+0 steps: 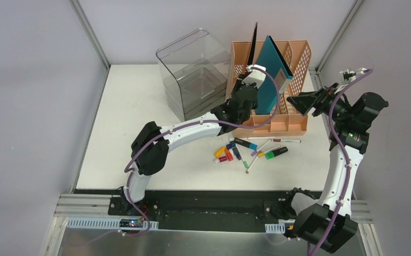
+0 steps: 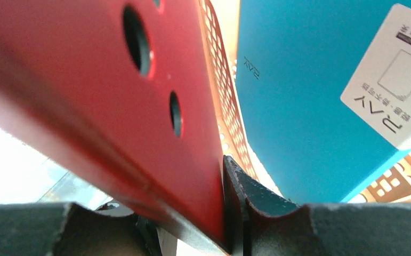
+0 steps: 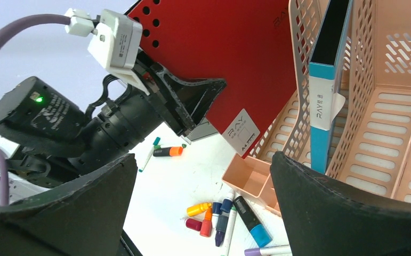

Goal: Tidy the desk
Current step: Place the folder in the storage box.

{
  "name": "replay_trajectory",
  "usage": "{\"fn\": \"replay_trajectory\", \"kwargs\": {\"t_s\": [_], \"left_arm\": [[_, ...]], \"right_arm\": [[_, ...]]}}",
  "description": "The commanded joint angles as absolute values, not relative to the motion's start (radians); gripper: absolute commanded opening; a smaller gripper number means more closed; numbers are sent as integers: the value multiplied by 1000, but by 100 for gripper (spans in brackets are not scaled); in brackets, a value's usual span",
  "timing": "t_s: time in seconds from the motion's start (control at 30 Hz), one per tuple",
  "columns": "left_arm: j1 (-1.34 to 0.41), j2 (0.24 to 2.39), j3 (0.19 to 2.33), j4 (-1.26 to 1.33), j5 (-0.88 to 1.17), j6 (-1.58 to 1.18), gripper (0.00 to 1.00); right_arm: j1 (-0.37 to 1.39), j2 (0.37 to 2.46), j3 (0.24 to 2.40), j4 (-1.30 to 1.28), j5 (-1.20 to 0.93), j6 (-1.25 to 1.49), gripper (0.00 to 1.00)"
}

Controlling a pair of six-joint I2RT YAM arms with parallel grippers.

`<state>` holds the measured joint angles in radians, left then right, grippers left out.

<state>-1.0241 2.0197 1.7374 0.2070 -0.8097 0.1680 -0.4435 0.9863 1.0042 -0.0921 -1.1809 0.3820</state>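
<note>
- The left arm is reaching from its base at the near edge up and across the desk, its elbow bent low over the white top and its wrist angling toward the peach file rack.
- The left gripper is pinching the near edge of a red folder, with both jaws pressing flat on its two faces.
- The red folder is standing nearly upright and leaning, just beside a perforated rack panel. Whether it is sitting inside the end slot or outside it, I cannot tell.
- The right arm is rising steeply from its base on the right, folding at the top and pointing its gripper leftward at the rack's near right corner.
- The right gripper is hanging with its jaws spread wide, gripping nothing.
- A teal folder is leaning tilted in a middle slot of the rack.
- The desk is lying under both arms, filling the middle of the top view, with aluminium rails and grey walls running around it.
- A clear drawer box is standing at the far edge, just left of the rack.
- Loose markers are lying scattered on the white top just in front of the rack.
</note>
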Motion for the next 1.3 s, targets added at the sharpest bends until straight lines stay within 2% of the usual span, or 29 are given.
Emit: {"fn": "replay_trajectory", "kwargs": {"t_s": [0.0, 0.27, 0.67, 0.93, 0.97, 1.1, 1.27], "left_arm": [[-1007, 2027, 1814, 240, -808, 113, 0], [-1001, 2045, 1792, 204, -773, 40, 0], [-965, 2108, 1853, 221, -738, 75, 0], [-966, 2103, 1792, 188, -668, 19, 0], [-967, 2101, 1789, 177, -655, 9, 4], [-969, 2083, 1791, 108, -589, 3, 43], [-970, 1998, 1755, 52, -420, -25, 71]], "right_arm": [[-451, 961, 1015, -75, -1169, 354, 99], [-451, 965, 1011, -73, -1169, 353, 99], [-450, 975, 1005, -71, -1168, 351, 99], [-449, 978, 1003, -69, -1169, 353, 99], [-449, 977, 1003, -68, -1169, 353, 99], [-449, 979, 1002, -67, -1169, 352, 99], [-450, 978, 1001, -64, -1173, 352, 99]]}}
